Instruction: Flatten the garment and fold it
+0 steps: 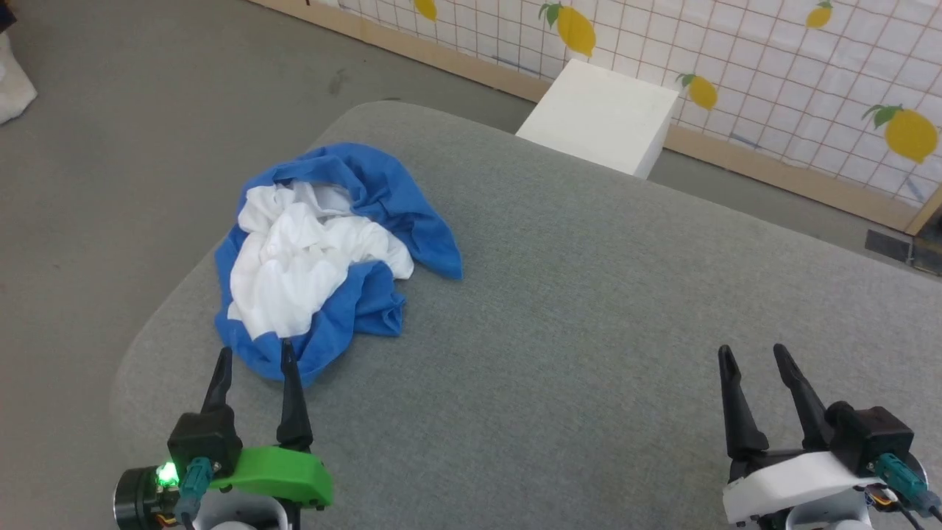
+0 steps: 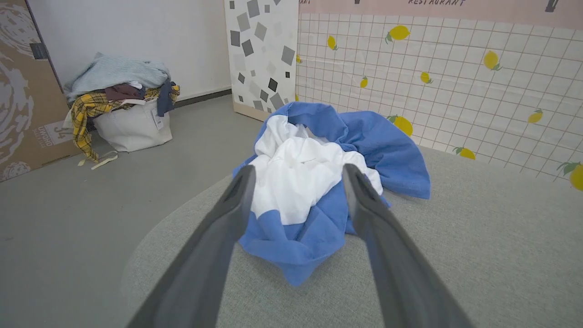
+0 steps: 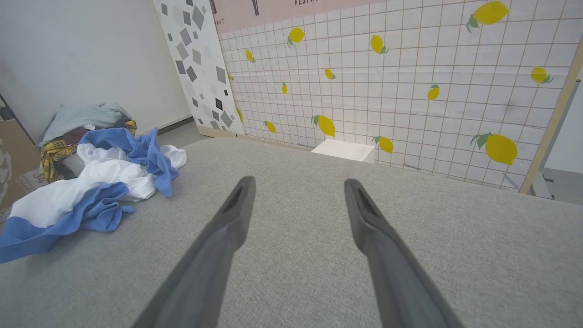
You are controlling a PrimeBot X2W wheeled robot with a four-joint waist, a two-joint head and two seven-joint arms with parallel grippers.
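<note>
Left end effector (image 1: 254, 352), jaws apart, sits just before the bunched garment (image 1: 309, 258); right end effector (image 1: 752, 350), also apart, well off right.

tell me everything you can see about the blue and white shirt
The garment is a thin, soft-looking cloth shirt, white and royal blue, crumpled in a loose heap, not flattened or folded. Blue folds wrap around the bunched white middle. It lies on the grey fabric surface, near its left edge. The left gripper, open, points at its near blue edge; whether it touches is unclear.
</note>
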